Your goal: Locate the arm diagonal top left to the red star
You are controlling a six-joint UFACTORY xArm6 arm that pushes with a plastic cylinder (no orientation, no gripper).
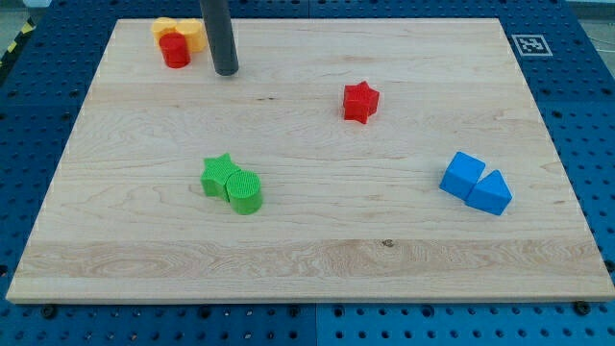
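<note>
My tip, no hand | sitting beside small red cylinder on wooden bench | positioning underway | next: sliding rightward toward red star block, stopping upper-left.

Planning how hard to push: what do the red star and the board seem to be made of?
Red star: probably plastic, matte, with fine ridges on its sides, possibly 3D-printed.
Board: looks like light wood, smooth, with visible grain lines and a small dark knot.
My tip rests up-left of the star.

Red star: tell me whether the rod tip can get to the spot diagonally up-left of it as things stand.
Probably yes. My tip stands to the view's upper left of the red star, with only bare board between them. The red cylinder and yellow block sit on my tip's far side, out of that path.
</note>
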